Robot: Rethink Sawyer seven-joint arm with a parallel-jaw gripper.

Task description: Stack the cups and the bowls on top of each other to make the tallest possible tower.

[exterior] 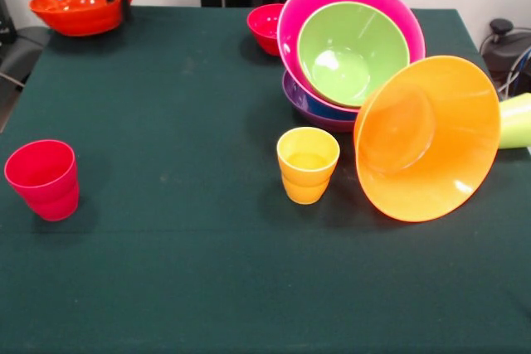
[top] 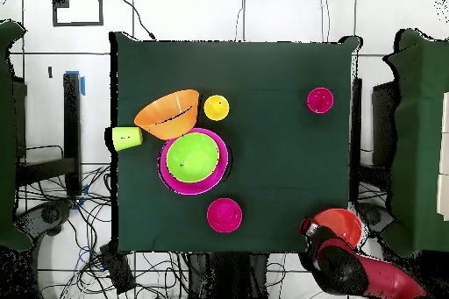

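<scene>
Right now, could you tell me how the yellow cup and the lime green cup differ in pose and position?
The yellow cup stands upright, mouth up; the lime green cup lies on its side. The yellow cup stands in the open, while the lime green cup lies behind the tilted orange bowl, near the table's edge. Both are small glossy tumblers.

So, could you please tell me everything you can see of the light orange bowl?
The light orange bowl is large, round and glossy, plastic by its look. It is tipped on its side with its open mouth facing the camera in the front view, its flat bottom showing inside. It rests on the green table, leaning against the tower of nested bowls, between the yellow cup and the lime green cup. Nothing is inside it.
</scene>
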